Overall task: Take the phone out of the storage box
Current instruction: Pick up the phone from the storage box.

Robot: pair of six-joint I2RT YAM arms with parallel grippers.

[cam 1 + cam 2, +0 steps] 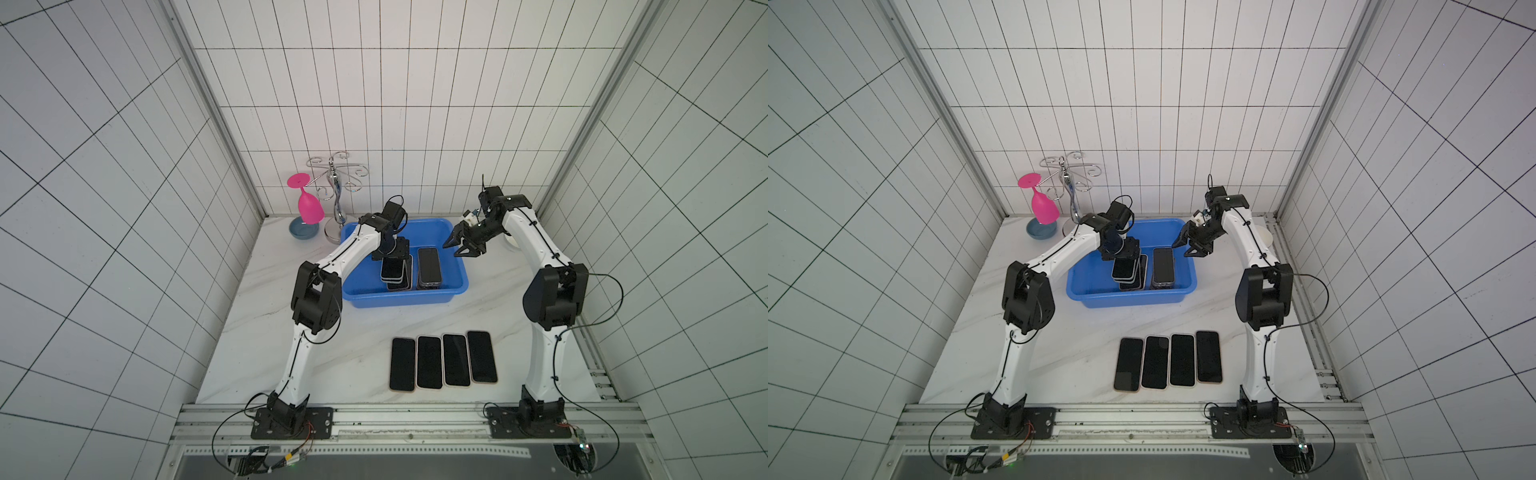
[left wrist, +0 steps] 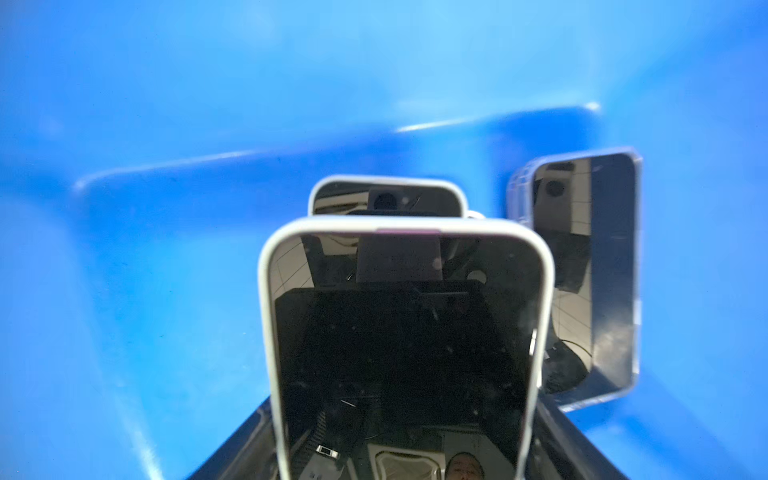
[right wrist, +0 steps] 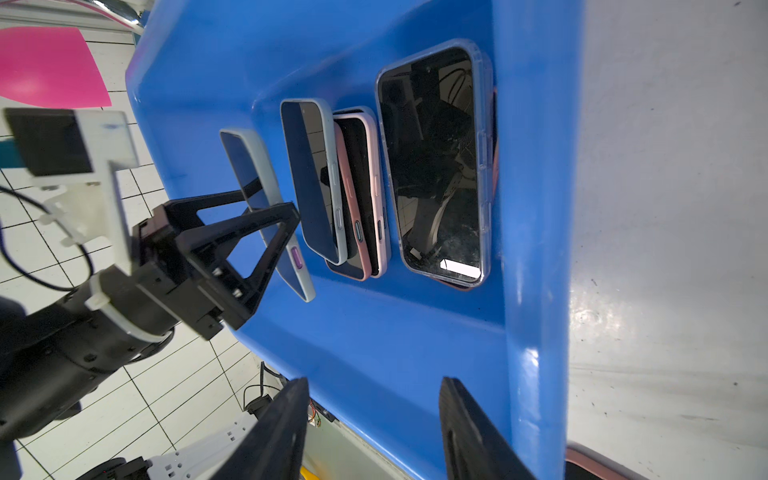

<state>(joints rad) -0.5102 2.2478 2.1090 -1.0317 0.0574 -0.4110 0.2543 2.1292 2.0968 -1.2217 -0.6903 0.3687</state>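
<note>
Left end effector (image 3: pixel 272 199) is clamped across the width of a pale-grey-cased, dark-screened phone (image 2: pixel 399 332). The phone hangs raised and tilted over the interior of the bright blue rectangular plastic storage box (image 1: pixel 409 300), clear of the pile below but not yet outside the walls. Right end effector (image 1: pixel 451 249) has its jaws apart and empty, hovering by the box's right rim. Judgement: lift straight up until the phone's lower end clears the rim. Keep the squeeze steady, since the case looks slick. Then bring the phone to the right gripper over the box, and let go with the left as the right takes hold. Count of phones: one held, and four black-screened phones (image 1: pixel 429 362) in a row on the worktop, side by side and face up. In the box, a fanned middle pile (image 3: pixel 316 174) shows at least three. A clear-cased phone (image 3: pixel 436 166) lies on at least one more, and the exact total is hidden. One box, two arms. Also one pink goblet (image 1: pixel 309 208), foot up, one chrome wire rack (image 1: pixel 336 183) and one grey-blue dish (image 1: pixel 303 230).
</note>
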